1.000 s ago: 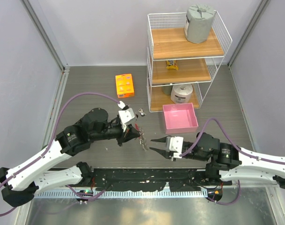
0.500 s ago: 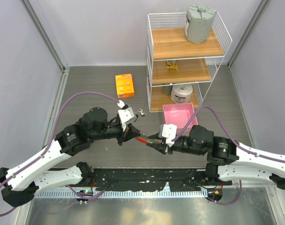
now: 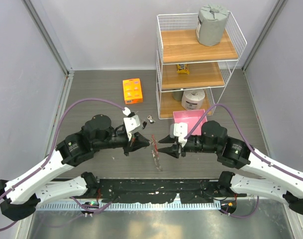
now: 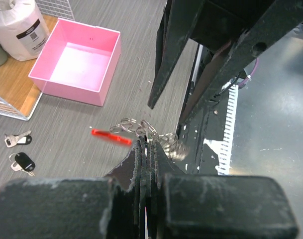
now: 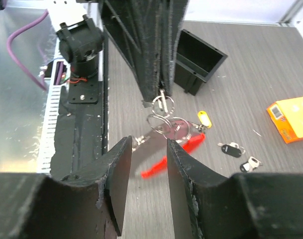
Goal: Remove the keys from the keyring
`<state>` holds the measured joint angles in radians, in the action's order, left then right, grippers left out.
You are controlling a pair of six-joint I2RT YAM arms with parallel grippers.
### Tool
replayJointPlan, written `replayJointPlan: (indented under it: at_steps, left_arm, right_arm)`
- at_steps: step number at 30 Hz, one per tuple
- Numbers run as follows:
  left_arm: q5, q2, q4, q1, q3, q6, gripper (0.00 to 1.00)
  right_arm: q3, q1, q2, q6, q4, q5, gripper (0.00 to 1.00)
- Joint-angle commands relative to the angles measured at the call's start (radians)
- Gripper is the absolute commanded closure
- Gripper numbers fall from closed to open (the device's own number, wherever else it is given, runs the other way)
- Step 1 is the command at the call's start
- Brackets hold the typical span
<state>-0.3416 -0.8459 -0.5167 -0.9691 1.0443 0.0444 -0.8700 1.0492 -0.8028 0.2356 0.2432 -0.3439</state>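
The step in hand is lining up a second grasp. The left fingers [image 4: 135,164] are pressed shut on a loop of the keyring [image 5: 162,118] and hold it clear of the surface [image 3: 106,99]. The right fingers [image 5: 119,185] stand part open, with their tips just short of the rings and one tip to each side of the bunch. Nothing is between them.

The keyring hangs from the left tips, between the two sets of fingers. Its long axis runs down and away from those tips. The linked rings come first, then the keys [image 5: 141,142], and the red strap [image 5: 178,149] trails lowest, toward the right fingers. The lower part is blurred, so I cannot tell how many keys are on it or which way they face.

A few loose keys [image 4: 18,140] lie on the surface, well off to one side of the left fingers, so the task looks partly done.

As I judge it, the right fingers next need to advance a little and close on a single key head, not on a ring or the strap. They would then work that key round the coil while the left fingers hold firm.
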Motion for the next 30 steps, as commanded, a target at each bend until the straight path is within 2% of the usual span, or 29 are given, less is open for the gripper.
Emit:
replayJointPlan:
  at_steps: [1,7,14,30]
  left_arm:
    - [-0.034,0.013,0.067,0.001,0.037,-0.009,1.00]
    - [-0.046,0.015,0.070,0.001,0.037,-0.003,1.00]
    - [-0.053,0.018,0.067,0.001,0.039,-0.003,1.00]
    - [-0.085,0.022,0.072,0.001,0.040,0.002,1.00]
  right_arm:
    - [-0.064,-0.003,-0.032,0.039,0.004,-0.119,0.60]
    - [-0.077,-0.003,-0.050,0.047,-0.007,-0.129,0.62]
    - [-0.080,-0.003,-0.041,0.057,-0.001,-0.072,0.64]
    - [-0.115,-0.003,-0.082,0.113,0.011,-0.047,0.59]
